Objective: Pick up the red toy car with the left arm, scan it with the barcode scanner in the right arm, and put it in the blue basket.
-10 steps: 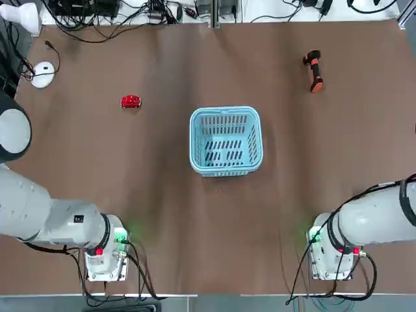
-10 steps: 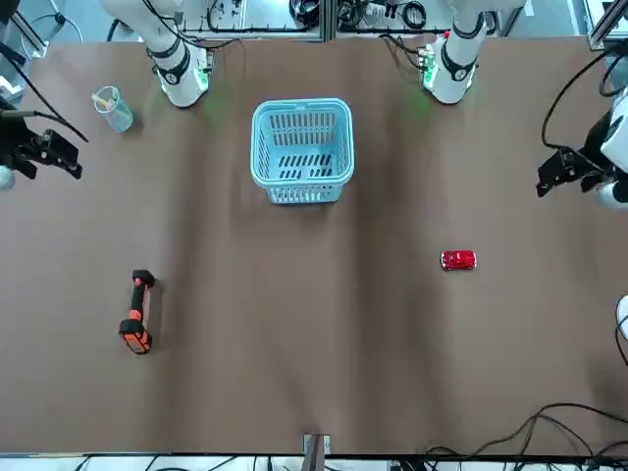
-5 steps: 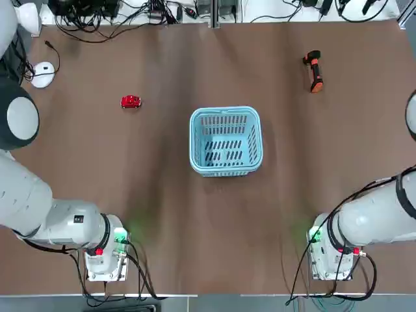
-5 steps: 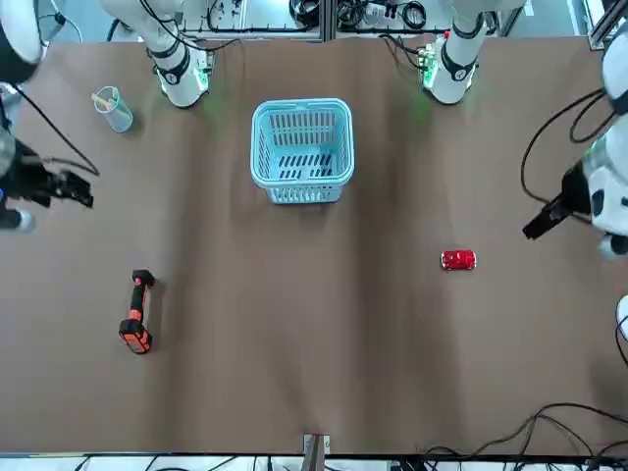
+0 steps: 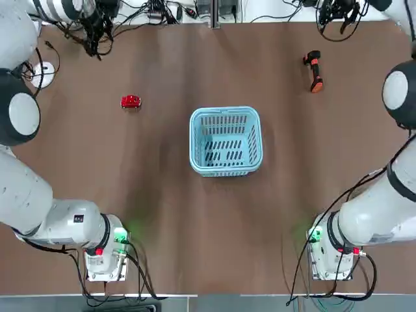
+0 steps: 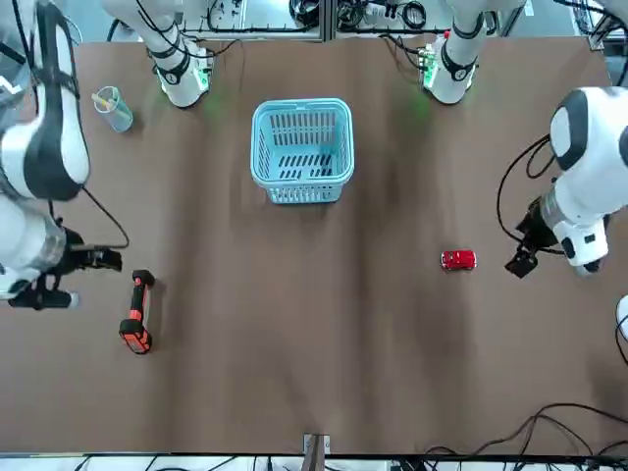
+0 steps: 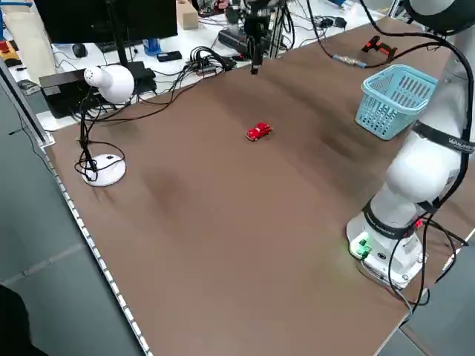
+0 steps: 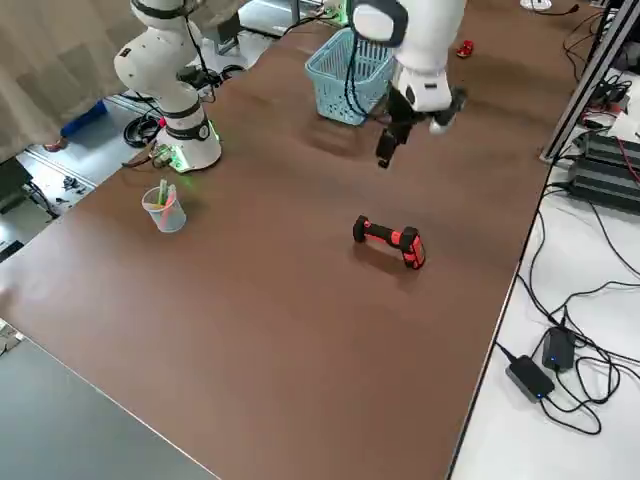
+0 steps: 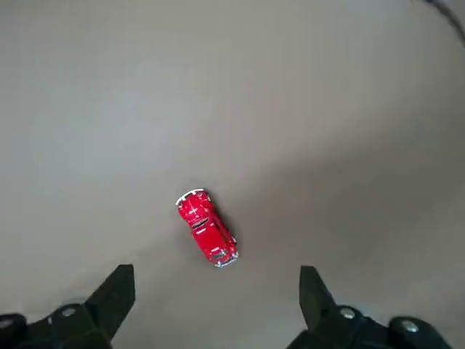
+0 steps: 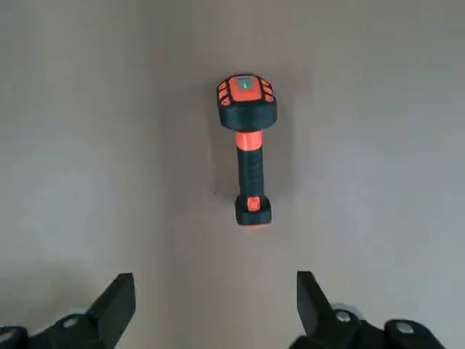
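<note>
bare table (image 5: 162, 208) around red toy car (image 5: 130, 101), blue basket (image 5: 225, 141) well apart

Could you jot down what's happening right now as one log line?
left gripper: open, above red toy car | right gripper: open, above scanner | car, scanner: on table | blue basket: empty

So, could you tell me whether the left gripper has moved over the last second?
Yes. In the front view the left gripper has come toward the camera, away from the arm bases, and now sits beside the red toy car, which lies on the table.
</note>
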Robot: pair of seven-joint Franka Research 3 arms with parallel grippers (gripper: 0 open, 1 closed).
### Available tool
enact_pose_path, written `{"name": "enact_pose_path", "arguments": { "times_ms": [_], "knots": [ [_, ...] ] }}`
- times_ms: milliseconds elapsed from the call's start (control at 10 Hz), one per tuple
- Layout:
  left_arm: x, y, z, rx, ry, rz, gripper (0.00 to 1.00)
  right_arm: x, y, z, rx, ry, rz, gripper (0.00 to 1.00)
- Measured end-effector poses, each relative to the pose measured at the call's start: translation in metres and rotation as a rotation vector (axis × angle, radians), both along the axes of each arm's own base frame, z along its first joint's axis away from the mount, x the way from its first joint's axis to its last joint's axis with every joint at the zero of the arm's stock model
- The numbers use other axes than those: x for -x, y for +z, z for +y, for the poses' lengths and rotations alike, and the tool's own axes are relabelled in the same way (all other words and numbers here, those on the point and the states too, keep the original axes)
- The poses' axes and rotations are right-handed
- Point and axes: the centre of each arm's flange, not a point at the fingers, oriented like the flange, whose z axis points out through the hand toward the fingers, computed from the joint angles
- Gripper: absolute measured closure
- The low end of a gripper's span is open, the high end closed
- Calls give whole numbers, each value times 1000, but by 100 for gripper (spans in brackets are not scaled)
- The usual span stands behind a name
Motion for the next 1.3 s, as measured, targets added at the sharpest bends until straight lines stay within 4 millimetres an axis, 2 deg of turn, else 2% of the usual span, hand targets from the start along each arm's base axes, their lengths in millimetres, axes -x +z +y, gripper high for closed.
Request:
{"name": "enact_pose_path", "arguments": {
  "times_ms": [200, 500, 700, 1000, 1300],
  "knots": [
    [10, -33, 4, 35, 57, 43, 0, -14, -38, -10, 2, -13, -13, 2],
    [7, -79, 3, 69, 196, 96, 0, -33, -97, -18, 5, -25, -57, 4],
    [12, -105, 8, 84, 262, 114, 0, -39, -130, -19, 7, -25, -62, 5],
    [40, -150, 18, 79, 291, 91, 0, -40, -152, -20, 7, -24, -48, 8],
    [50, -175, 17, 77, 295, 34, 0, -40, -181, -20, 10, -21, -52, 9]
  ]
}}
